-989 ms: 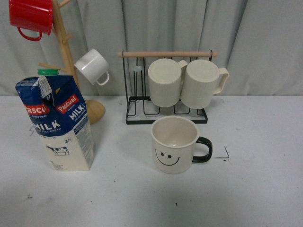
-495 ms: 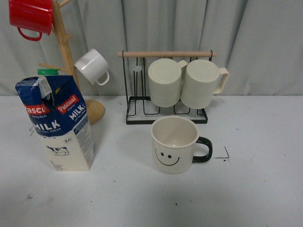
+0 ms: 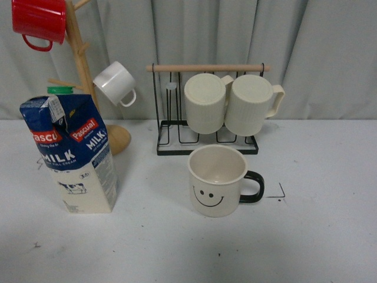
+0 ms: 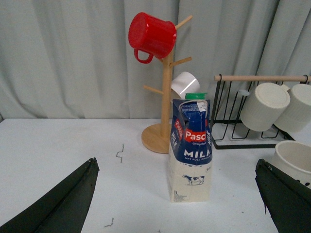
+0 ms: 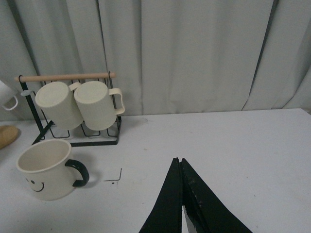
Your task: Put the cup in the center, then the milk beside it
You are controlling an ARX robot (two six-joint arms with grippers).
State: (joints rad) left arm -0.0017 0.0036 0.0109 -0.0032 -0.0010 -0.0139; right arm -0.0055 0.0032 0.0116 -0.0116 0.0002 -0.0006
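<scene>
Table, white, with a grey curtain behind. Cup: upright near the table's middle, smiley towards the front camera, handle to the right, a black corner mark just beside the handle. Milk: upright, well apart from the cup at the left, green cap on. Center: taken by the cup. Mug tree behind the milk, holding a red mug and a white mug. Wire rack behind the cup, with two ribbed mugs. Left gripper: jaws wide apart, empty, facing the milk. Right gripper: jaws pressed together, empty.
</scene>
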